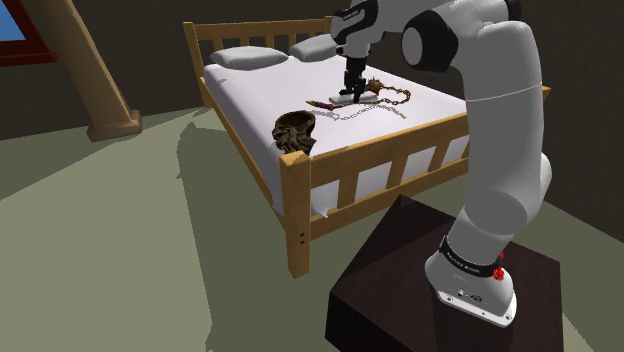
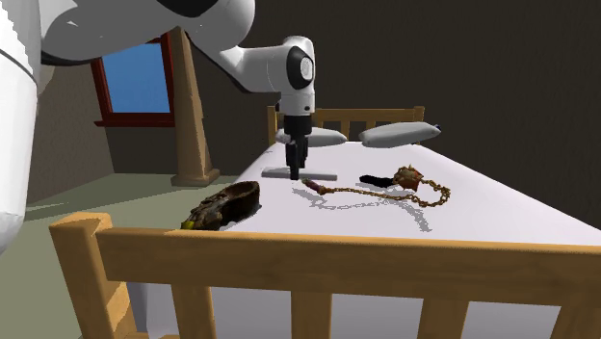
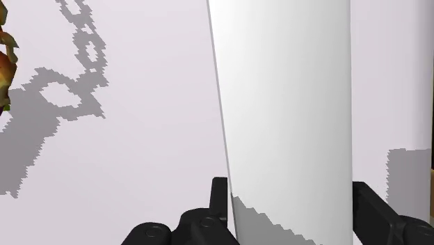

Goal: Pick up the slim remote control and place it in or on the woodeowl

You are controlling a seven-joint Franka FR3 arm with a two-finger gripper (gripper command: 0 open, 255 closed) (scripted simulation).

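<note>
White remote (image 3: 288, 104) on bed (image 1: 250, 100), inside claw (image 3: 288, 184); contact unclear.

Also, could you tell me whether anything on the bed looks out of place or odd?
A chained flail sprawls across the bed's sheet beside the white remote, an odd thing to find on bedding. Nothing looks spilled or damaged.

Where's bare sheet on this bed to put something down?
Widest free patch: the sheet between the chain and the footboard. Another strip lies between the remote and the pillows. Mid-bed is crowded: end effector, remote, chain; the carved bowl takes the edge near the footboard.
</note>
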